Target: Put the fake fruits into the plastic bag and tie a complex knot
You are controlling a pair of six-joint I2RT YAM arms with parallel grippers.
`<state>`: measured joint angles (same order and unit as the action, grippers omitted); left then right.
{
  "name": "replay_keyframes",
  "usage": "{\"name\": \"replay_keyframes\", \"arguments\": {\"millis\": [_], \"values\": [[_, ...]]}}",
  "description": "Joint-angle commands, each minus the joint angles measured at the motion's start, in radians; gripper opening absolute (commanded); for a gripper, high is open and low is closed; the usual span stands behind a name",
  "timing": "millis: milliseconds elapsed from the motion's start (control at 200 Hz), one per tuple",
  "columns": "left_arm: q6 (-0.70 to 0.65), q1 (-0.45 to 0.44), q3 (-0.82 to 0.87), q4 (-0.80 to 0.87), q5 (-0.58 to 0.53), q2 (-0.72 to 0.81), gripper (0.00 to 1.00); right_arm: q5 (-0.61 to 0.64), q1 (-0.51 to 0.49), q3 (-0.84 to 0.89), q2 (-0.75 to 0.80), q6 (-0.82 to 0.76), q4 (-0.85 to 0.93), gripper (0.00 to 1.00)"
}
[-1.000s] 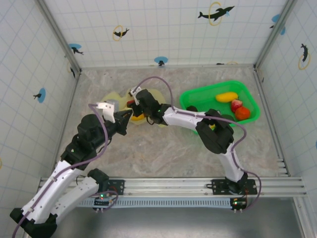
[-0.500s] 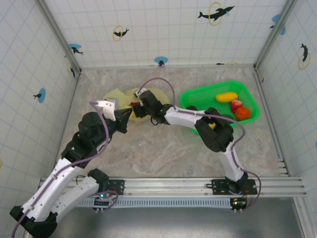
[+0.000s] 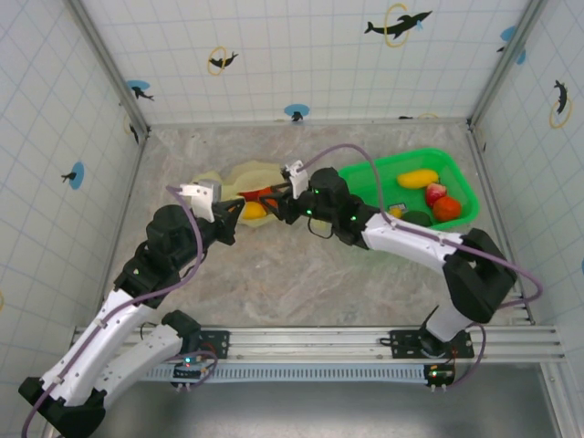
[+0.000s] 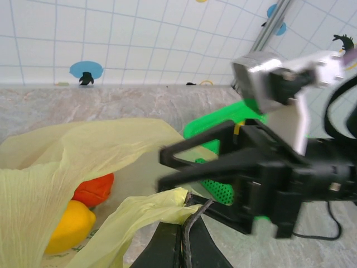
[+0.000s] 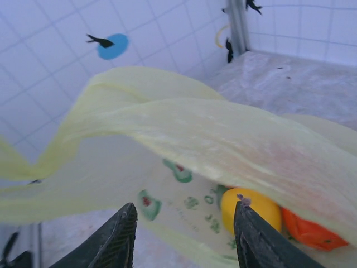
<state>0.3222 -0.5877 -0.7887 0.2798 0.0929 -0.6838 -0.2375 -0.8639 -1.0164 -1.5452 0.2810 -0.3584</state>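
— Where is the plastic bag (image 3: pixel 239 175) seen?
— On the table (image 3: pixel 301 274), left of the green basket (image 3: pixel 383 162), with two fake fruits (image 4: pixel 70 226) inside. Its edge is pinched in the left gripper (image 4: pixel 184 228). The right gripper (image 5: pixel 186 205) is held parted and empty at its mouth.

The plastic bag (image 4: pixel 67 162) runs off the picture's left edge, its film half hiding a red fruit (image 4: pixel 96 190) and a yellow fruit (image 4: pixel 70 224); the right arm (image 4: pixel 279 178) beyond it is blurred.

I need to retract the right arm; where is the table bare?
Bare: the strip between plastic bag and back wall; the wide table front before the rail. Crowded: the bag mouth, where left tool and right tool meet.
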Motion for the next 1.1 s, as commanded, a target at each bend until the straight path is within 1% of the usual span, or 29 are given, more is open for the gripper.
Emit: {"name": "replay_keyframes", "arguments": {"millis": [0,135,180,245,305,340,420,530,600,711,761,846,906,1036,1096], "values": [[0.009,0.009,-0.028,-0.012,0.009,-0.005,0.00,-0.123,0.025,0.086,0.122,0.040,-0.078,0.49],[0.012,0.008,-0.025,-0.021,0.020,-0.008,0.00,-0.135,0.082,0.167,0.279,0.059,-0.045,0.50],[0.014,0.009,-0.029,-0.022,0.025,-0.008,0.00,-0.136,0.121,0.197,0.328,0.071,-0.028,0.50],[0.013,0.009,-0.033,-0.024,0.032,-0.009,0.00,-0.129,0.204,0.242,0.394,0.093,-0.003,0.50],[0.013,0.008,-0.038,-0.022,0.036,-0.008,0.00,-0.090,0.277,0.282,0.445,0.106,0.042,0.51],[0.014,0.009,-0.040,-0.022,0.039,-0.008,0.00,-0.046,0.312,0.295,0.464,0.109,0.078,0.52],[0.010,0.009,-0.041,-0.022,0.039,-0.006,0.00,0.053,0.395,0.293,0.473,0.110,0.216,0.51],[0.005,0.009,-0.042,-0.022,0.050,-0.004,0.00,0.156,0.491,0.276,0.428,0.123,0.382,0.51],[0.006,0.008,-0.045,-0.024,0.062,-0.001,0.00,0.189,0.541,0.257,0.378,0.124,0.452,0.55],[0.008,0.007,-0.050,-0.024,0.072,0.003,0.00,0.349,0.564,0.157,0.265,0.115,0.617,0.60],[0.011,0.006,-0.048,-0.025,0.073,0.005,0.00,0.401,0.566,0.114,0.222,0.117,0.671,0.63],[0.011,0.004,-0.050,-0.026,0.069,0.009,0.00,0.497,0.577,0.064,0.167,0.139,0.737,0.66],[0.011,0.002,-0.057,-0.026,0.068,0.006,0.00,0.549,0.605,0.028,0.127,0.153,0.776,0.67],[0.017,-0.009,-0.060,-0.018,0.067,0.010,0.00,0.607,0.684,-0.020,0.052,0.100,0.786,0.70],[0.018,-0.012,-0.058,-0.018,0.065,0.014,0.00,0.588,0.734,-0.044,0.006,0.085,0.788,0.71]]}}
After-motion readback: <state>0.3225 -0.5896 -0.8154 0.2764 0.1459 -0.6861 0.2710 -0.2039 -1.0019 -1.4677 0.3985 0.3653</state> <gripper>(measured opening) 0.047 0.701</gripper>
